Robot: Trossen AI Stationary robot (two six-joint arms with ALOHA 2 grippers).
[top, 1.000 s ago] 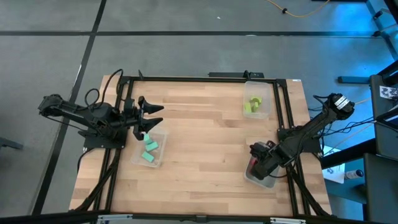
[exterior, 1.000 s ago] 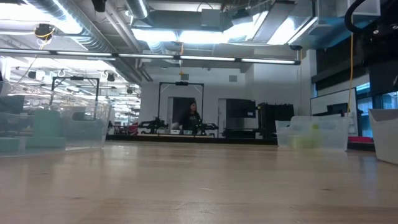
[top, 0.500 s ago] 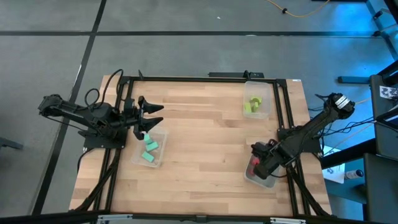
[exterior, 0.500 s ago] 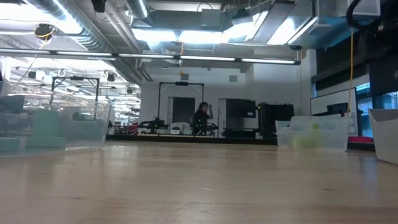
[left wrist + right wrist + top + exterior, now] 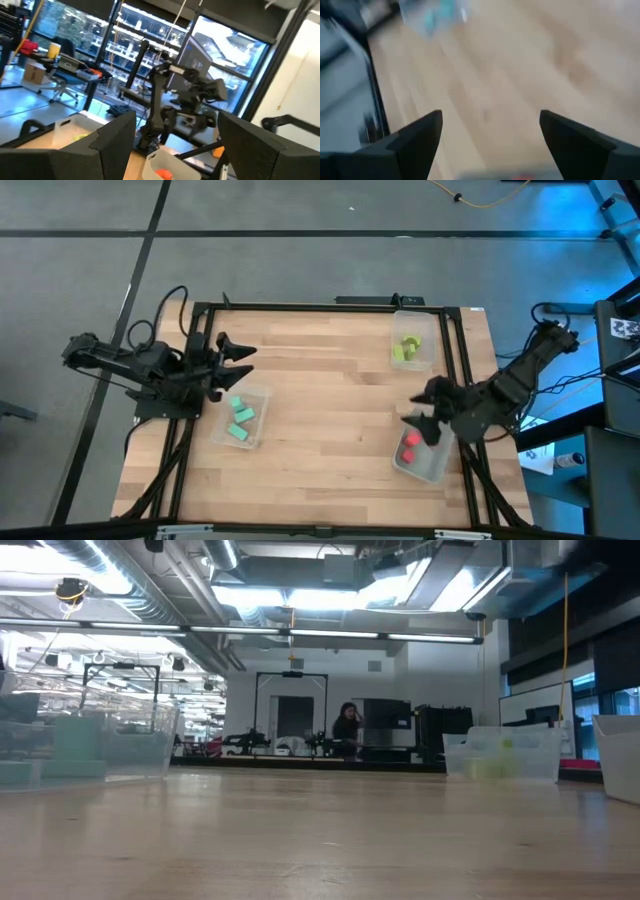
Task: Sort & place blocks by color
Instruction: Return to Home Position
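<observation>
On the wooden table (image 5: 330, 410), blocks (image 5: 243, 416) look light and rigid; pinch flat sides. Left gripper (image 5: 240, 363), nine o'clock, and right gripper (image 5: 415, 409), four o'clock, gape empty.

Left arm (image 5: 150, 366) and right arm (image 5: 503, 388) hover, jaws spread wide.

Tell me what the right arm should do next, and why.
Probably draw the right gripper back toward its base at the table's right edge. It is open and empty, at the tub holding the red blocks. The teal blocks and lime blocks each lie in another tub, and no block shows loose on the table, so sorting looks done.
</observation>
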